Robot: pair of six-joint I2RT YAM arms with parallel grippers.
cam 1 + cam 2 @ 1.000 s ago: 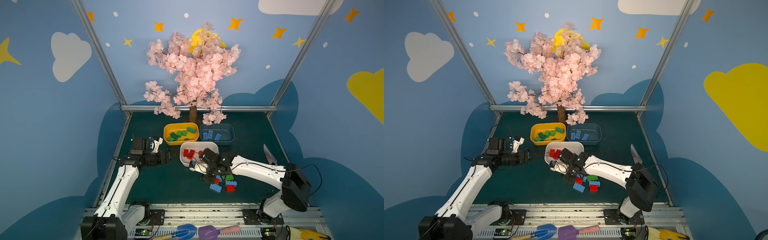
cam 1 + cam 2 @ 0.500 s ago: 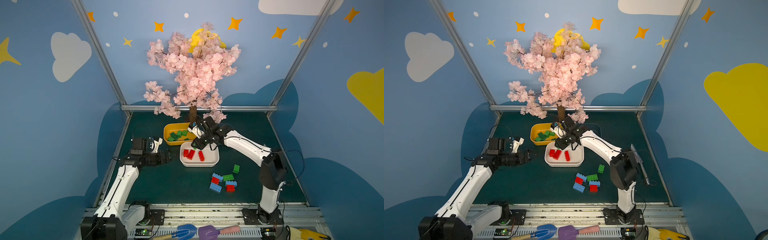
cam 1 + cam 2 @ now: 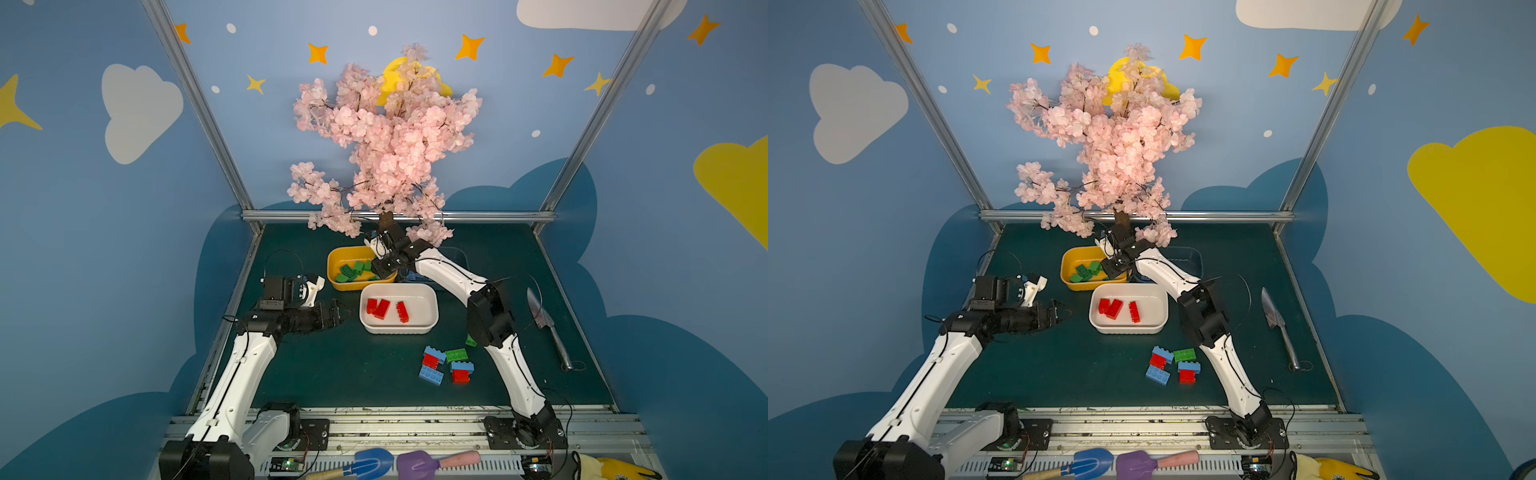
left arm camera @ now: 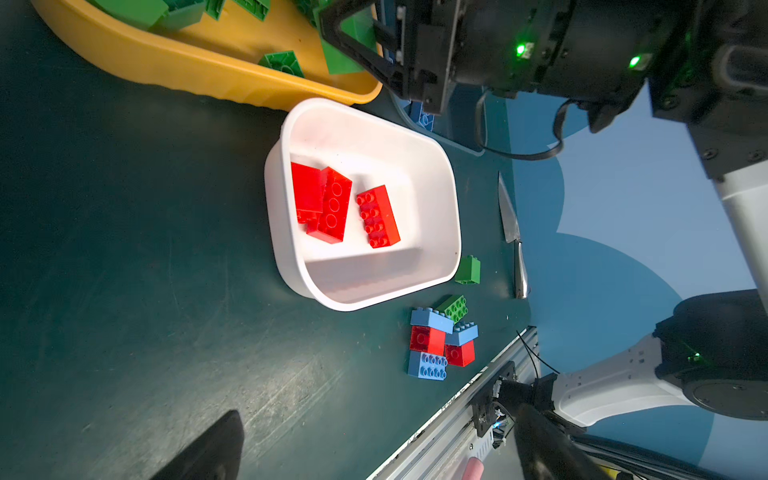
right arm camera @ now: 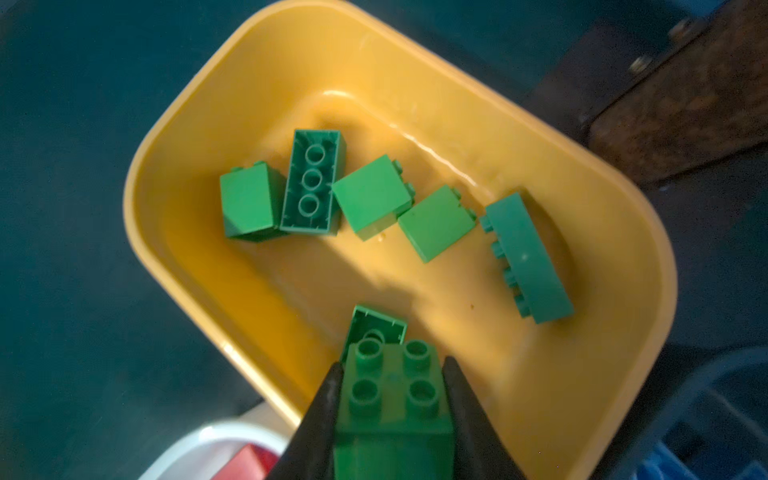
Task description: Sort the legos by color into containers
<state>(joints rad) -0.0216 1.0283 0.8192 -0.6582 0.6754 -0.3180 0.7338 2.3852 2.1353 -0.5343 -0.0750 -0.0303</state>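
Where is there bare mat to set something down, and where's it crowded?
Free: mat between left arm, white tub and loose bricks; also the back right, beyond the knife. Crowded: around the yellow tub, where the right hand holds a green brick.

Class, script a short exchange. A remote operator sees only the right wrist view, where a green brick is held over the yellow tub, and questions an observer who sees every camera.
Operator: My right gripper holds a green brick over the yellow tub. Is the other arm busy?
Observer: No. The left gripper is open and empty, beside the white tub.
Operator: Is anything unsorted outside my view?
Observer: Yes. A cluster of loose bricks, red, light blue and green, lies on the mat on the near side of the white tub.
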